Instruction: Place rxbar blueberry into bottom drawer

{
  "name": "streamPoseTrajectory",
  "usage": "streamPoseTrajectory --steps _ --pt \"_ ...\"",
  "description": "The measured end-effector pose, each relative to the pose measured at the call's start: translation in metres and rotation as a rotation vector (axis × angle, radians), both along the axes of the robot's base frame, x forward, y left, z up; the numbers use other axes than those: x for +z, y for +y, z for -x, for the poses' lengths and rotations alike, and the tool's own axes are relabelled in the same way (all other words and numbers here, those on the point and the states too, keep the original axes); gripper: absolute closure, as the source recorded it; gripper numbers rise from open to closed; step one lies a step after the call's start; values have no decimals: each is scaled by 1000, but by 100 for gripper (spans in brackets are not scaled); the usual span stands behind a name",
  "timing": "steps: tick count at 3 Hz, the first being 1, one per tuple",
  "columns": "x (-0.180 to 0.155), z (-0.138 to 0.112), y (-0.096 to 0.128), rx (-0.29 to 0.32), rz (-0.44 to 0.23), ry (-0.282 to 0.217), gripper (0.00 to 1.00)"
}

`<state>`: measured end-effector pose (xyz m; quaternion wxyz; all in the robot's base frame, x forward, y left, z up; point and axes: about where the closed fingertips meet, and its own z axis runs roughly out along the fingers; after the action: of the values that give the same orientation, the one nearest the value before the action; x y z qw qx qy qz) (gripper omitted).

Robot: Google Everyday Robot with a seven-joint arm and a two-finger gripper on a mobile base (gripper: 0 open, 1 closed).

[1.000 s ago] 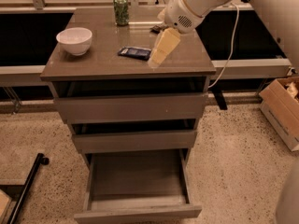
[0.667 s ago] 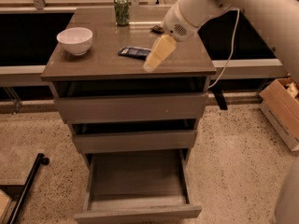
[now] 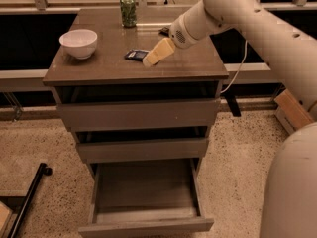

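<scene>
Blue snack bar [image 3: 133, 54] lies flat on cabinet top [image 3: 109, 66], near middle. Gripper [image 3: 151, 59] low, just beside bar's right end, maybe touching it. Cannot tell if gripper spread or pressed together. Bottom drawer [image 3: 148, 226] pulled out. White bowl [image 3: 78, 42] left, green can [image 3: 128, 11] at back.

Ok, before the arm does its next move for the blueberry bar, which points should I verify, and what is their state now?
1. The bottom drawer is pulled open, nothing seen inside: ok.
2. The rxbar blueberry lies flat on the cabinet top: ok.
3. The end effector is low at the bar's right end: ok.
4. Bar already gripped: cannot tell.
5. The bowl and the can stand apart from the bar: ok.
</scene>
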<state>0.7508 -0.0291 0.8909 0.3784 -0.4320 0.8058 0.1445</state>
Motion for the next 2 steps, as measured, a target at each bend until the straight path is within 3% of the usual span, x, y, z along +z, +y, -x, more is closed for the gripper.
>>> streamPoseTrajectory --steps 1,2 --pt "-18 -35 6 -72 -77 9 0" --pt "-42 -68 26 -80 -125 32 0"
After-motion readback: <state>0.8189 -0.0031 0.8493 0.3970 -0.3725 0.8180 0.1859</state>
